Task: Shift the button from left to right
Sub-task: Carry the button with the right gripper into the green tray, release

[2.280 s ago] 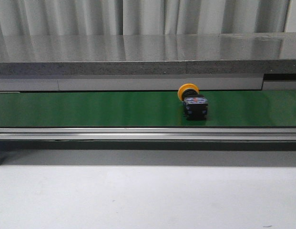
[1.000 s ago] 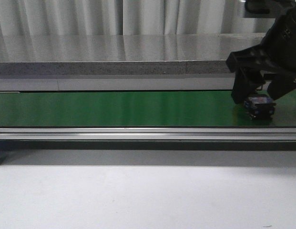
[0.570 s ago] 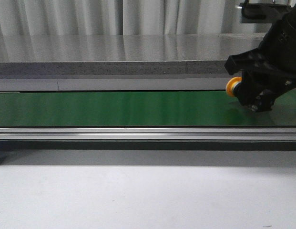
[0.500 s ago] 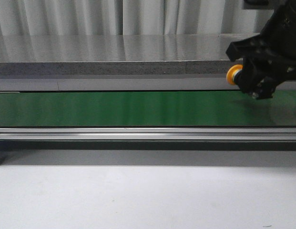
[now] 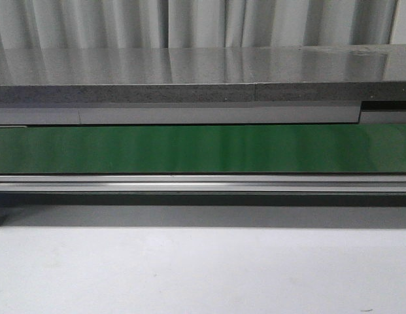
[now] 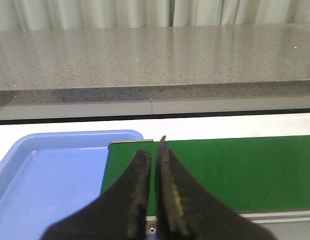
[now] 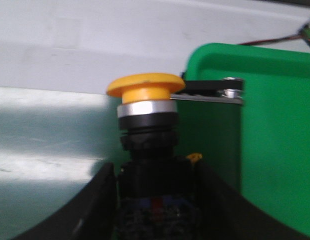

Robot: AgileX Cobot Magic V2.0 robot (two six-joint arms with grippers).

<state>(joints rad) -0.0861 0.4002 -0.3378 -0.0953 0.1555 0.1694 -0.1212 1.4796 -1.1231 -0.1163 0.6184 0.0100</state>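
Note:
The button (image 7: 146, 89), a yellow-orange cap on a black body with a blue-red mark, shows only in the right wrist view. My right gripper (image 7: 155, 171) is shut on its black body, cap pointing away from the wrist, beside the edge of a green tray (image 7: 274, 125). My left gripper (image 6: 153, 152) is shut with nothing between its fingers; it hangs over the left end of the green belt (image 6: 234, 170). In the front view the green belt (image 5: 189, 149) carries nothing, and neither gripper nor the button appears there.
A blue tray (image 6: 50, 170) lies just beyond the belt's left end. A long grey counter (image 5: 189, 72) runs behind the belt, with curtains behind it. A metal rail (image 5: 189, 183) edges the belt's front, and white table surface (image 5: 189, 268) lies before it.
The button rode the belt rightward; my right gripper closed on it, lifted it, and has carried it out of the front view. The belt now lies bare.

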